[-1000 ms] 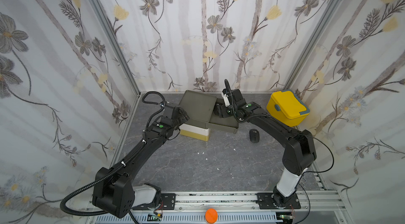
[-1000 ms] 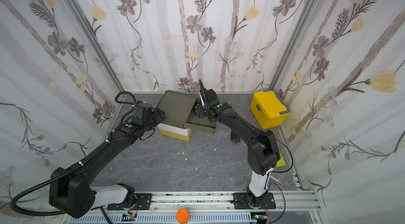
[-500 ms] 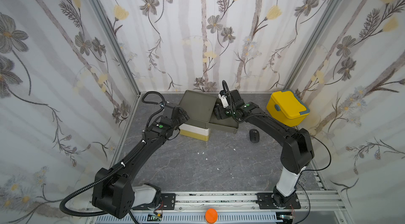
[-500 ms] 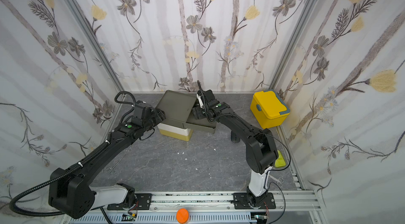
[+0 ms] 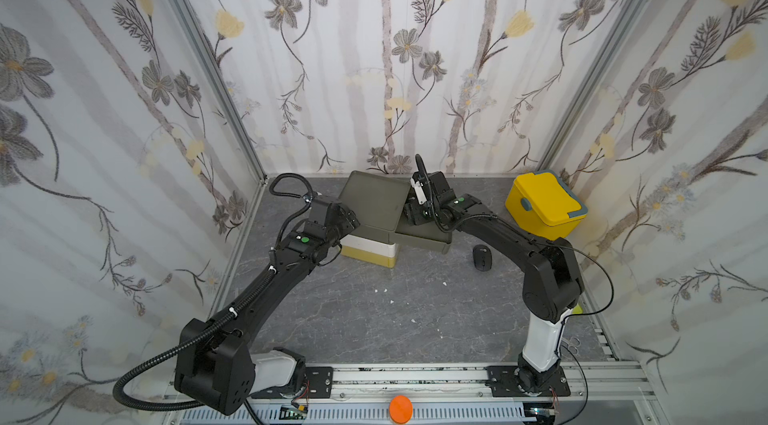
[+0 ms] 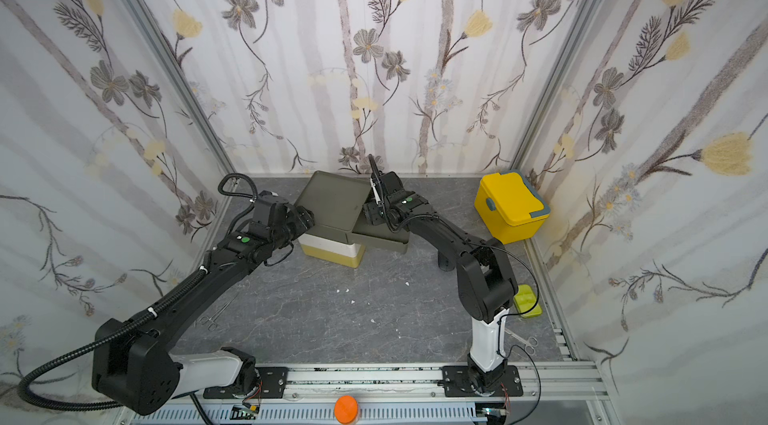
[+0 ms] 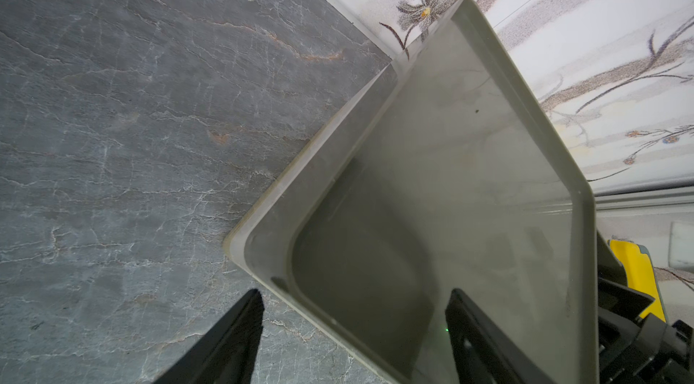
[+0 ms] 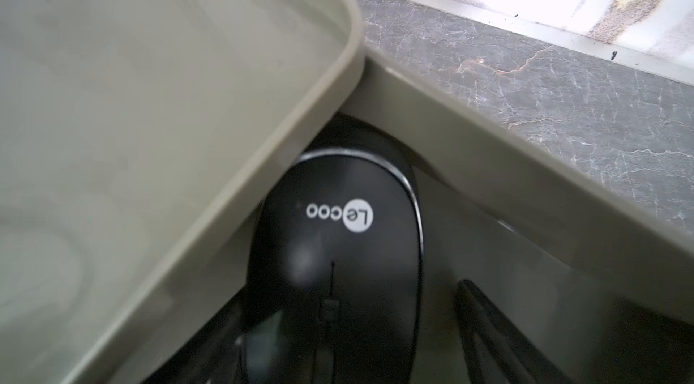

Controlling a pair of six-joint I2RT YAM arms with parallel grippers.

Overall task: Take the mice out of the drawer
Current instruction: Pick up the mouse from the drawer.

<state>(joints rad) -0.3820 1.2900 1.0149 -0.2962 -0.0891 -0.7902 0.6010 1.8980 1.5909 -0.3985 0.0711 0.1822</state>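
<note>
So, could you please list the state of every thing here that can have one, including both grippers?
top drawer: pulled out, open
white tier: shut
yellow tier: shut
yellow box: lid closed
mouse in drawer: inside, not gripped
mouse on table: out, lying free
left gripper: open, holding nothing
right gripper: open, around the mouse in drawer

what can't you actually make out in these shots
- Both top views: inside of the open olive drawer, covered by the right arm's wrist.
- Right wrist view: black mouse, one end tucked under the box top, the other blurred and cut off by the picture edge.
- Both top views: white tier and yellow tier shut, contents unseen.
</note>
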